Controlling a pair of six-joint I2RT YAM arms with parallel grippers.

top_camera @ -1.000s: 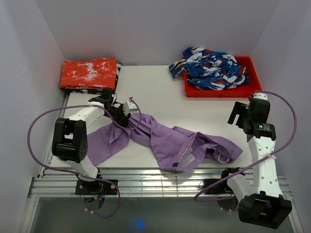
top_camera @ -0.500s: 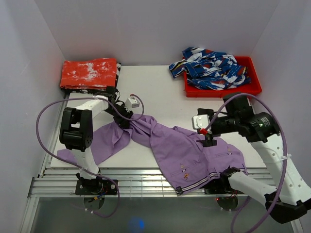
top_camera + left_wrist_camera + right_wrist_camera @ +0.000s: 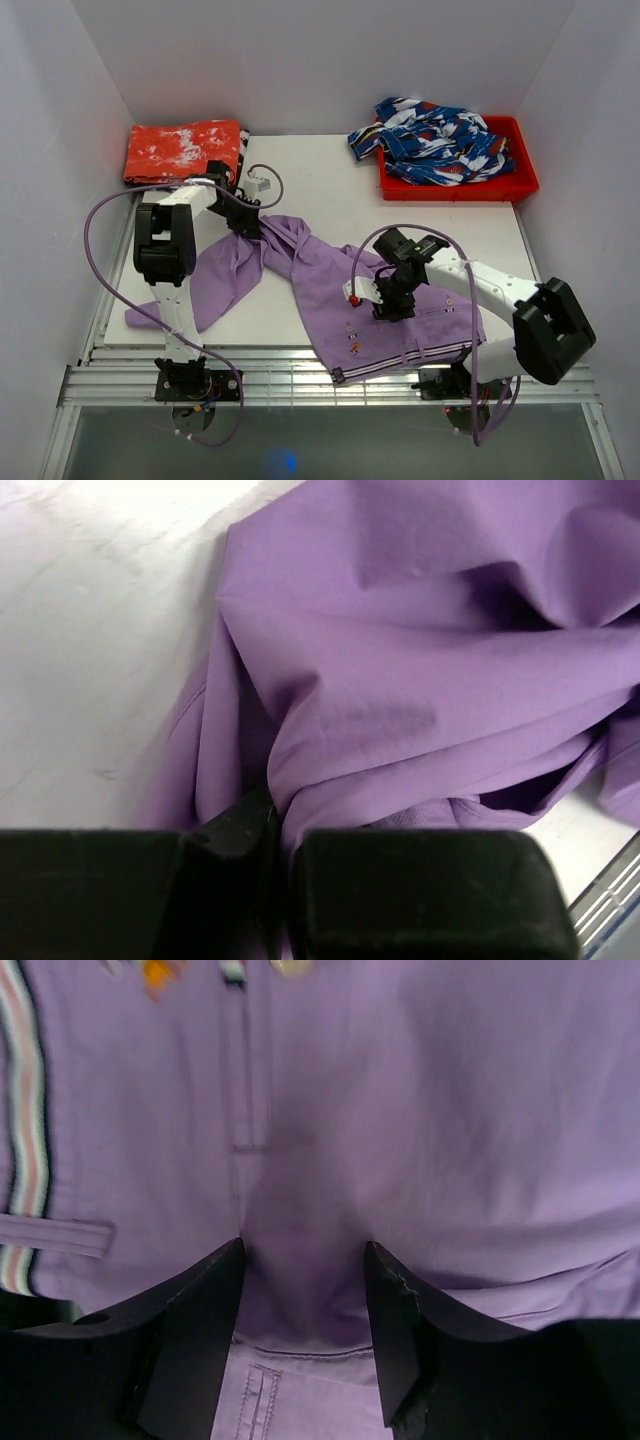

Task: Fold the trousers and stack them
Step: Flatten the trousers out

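The lilac trousers (image 3: 330, 275) lie spread across the white table, their striped waistband (image 3: 400, 360) near the front edge and one leg trailing to the front left. My left gripper (image 3: 247, 225) sits at the back-left bunch of the legs. In the left wrist view it (image 3: 280, 825) is shut on a fold of the purple cloth (image 3: 420, 680). My right gripper (image 3: 388, 305) presses down on the seat of the trousers. Its jaws (image 3: 305, 1260) stand apart, with the cloth (image 3: 400, 1110) puckering up between them and the striped trim (image 3: 22, 1160) at the left.
A red tray (image 3: 520, 185) at the back right holds a blue-white-red patterned garment (image 3: 440, 140). A folded red-orange cloth with white blotches (image 3: 185, 152) lies at the back left. White walls enclose the table on three sides. Metal rails (image 3: 300, 385) run along the front edge.
My right arm swung in from the right wall and came down on the trousers' seat, its jaws narrowing. The waist part got spread flat. My left gripper shifted back-left and closed on the leg.
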